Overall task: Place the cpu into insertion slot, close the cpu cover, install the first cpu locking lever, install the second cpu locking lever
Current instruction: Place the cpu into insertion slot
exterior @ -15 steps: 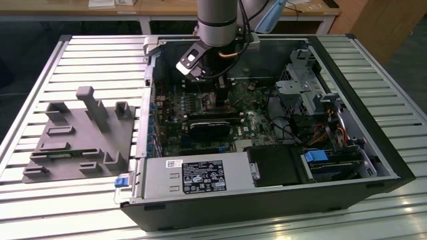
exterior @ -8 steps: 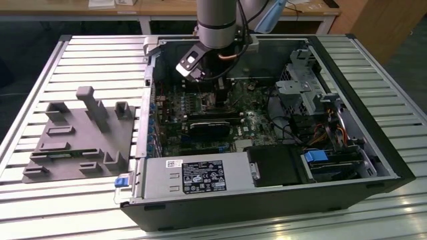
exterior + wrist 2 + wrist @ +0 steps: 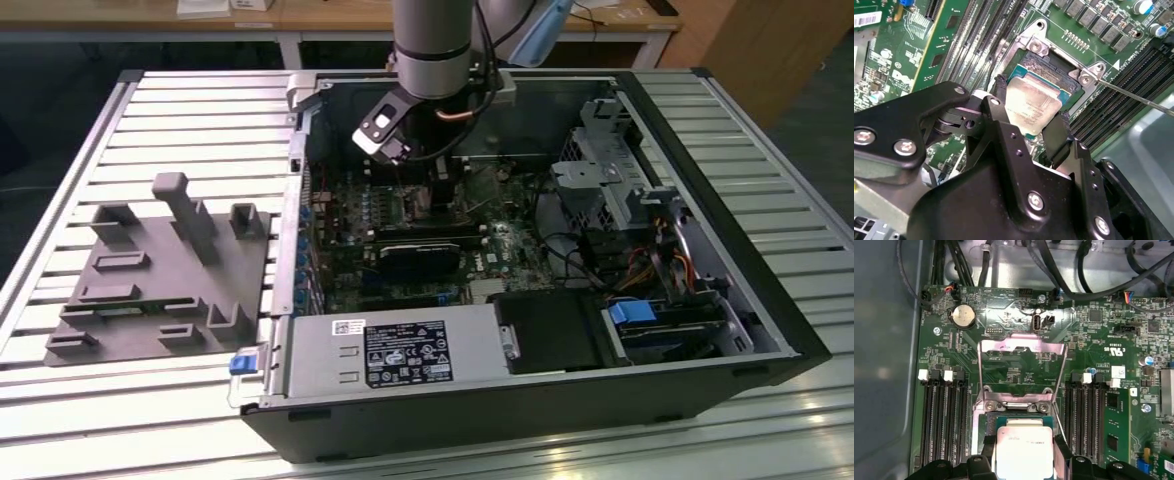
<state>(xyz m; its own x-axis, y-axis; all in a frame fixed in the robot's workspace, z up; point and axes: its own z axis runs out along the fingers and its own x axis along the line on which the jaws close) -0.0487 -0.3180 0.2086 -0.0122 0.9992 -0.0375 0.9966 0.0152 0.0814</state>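
Both black fingers (image 3: pixel 1056 137) of my gripper (image 3: pixel 1031 112) pinch the flat silver-tan cpu (image 3: pixel 1029 97) over the dark square insertion slot (image 3: pixel 1046 64), so I want it level and square to the rim.

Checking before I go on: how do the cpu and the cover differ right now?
The cpu is a solid pale metal square; the cover is a thin frame with a big open window. The cpu is gripped by the gripper over the slot; the cover stands swung open beyond the slot, untouched. Both are square, metallic and roughly matched to the slot.
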